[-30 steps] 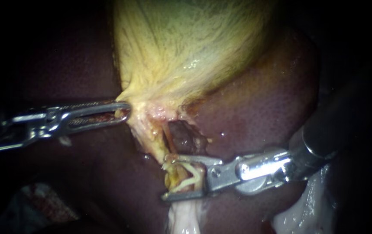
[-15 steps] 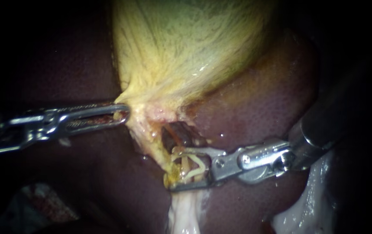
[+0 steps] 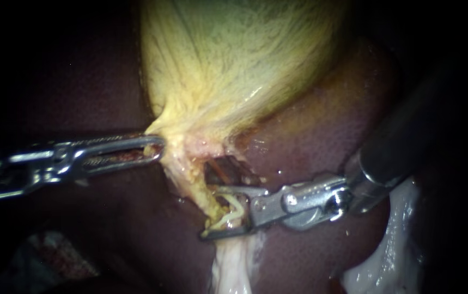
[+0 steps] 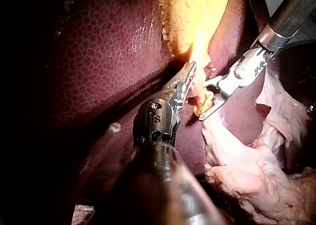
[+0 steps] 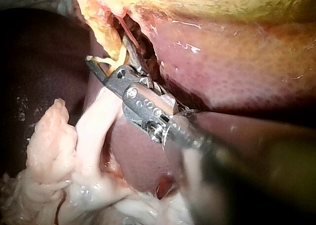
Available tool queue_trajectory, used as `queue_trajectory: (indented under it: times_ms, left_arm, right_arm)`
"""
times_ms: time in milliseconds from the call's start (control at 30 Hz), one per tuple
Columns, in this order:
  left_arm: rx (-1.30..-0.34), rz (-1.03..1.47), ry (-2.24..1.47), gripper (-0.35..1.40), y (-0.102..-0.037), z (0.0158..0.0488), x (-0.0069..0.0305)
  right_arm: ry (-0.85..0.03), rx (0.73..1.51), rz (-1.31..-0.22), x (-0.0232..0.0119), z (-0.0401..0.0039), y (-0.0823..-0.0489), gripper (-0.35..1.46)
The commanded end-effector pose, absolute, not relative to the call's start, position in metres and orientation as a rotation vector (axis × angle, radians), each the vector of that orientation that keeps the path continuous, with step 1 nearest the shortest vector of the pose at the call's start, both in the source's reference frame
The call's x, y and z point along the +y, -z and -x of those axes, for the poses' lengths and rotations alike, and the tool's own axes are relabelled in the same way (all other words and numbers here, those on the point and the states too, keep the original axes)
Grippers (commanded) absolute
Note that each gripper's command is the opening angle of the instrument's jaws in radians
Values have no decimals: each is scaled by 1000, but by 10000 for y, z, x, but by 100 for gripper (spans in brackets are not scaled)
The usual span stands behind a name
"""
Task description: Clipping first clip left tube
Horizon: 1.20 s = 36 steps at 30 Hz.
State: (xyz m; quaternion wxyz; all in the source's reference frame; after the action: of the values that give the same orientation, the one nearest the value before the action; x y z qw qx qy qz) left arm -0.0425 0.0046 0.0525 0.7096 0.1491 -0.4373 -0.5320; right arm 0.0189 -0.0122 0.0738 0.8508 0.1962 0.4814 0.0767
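Endoscope view: the right instrument [image 3: 227,213] holds open jaws astride the tube [image 3: 196,185], which crosses them below the gallbladder [image 3: 234,65], itself gripped by the left instrument [image 3: 155,146]; left wrist view: same straddle; right wrist view: tube between its jaws.

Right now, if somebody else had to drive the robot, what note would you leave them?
Left instrument: jaws shut on the narrow lower end of the yellow, streaky gallbladder.
Right instrument: jaws open, straddling the yellowish left tube below the gallbladder, over the dark red liver; a pale V-shaped piece, likely the clip, sits between them.
Done: tube lined up between the jaws.
Left: close the jaws to set the clip, then open and back away.
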Motion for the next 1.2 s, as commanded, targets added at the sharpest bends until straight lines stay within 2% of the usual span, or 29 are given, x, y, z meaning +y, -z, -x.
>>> queue_trajectory:
  times_ms: [33, 500, 567, 667, 700, 800, 1200]
  left_arm:
    - [-972, -334, 1180, -35, -524, 425, 46]
    - [-972, -335, 1181, -35, -523, 430, 46]
    - [-972, -335, 1181, -35, -523, 430, 46]
    - [-972, -335, 1181, -35, -524, 430, 46]
    - [-972, -335, 1181, -35, -524, 430, 46]
    - [-972, -335, 1181, -35, -524, 431, 46]
    - [-972, -335, 1181, -35, -525, 431, 47]
  right_arm:
    - [-155, 1018, -421, -124, -190, -738, 58]
    - [-144, 1031, -426, -131, -199, -729, 48]
    - [-143, 1031, -427, -131, -197, -729, 35]
    - [-124, 993, -430, -131, -191, -729, -31]
    - [-120, 976, -433, -130, -189, -729, -35]
    - [-117, 956, -436, -125, -187, -729, -35]
    - [-123, 953, -439, -129, -185, -736, -35]
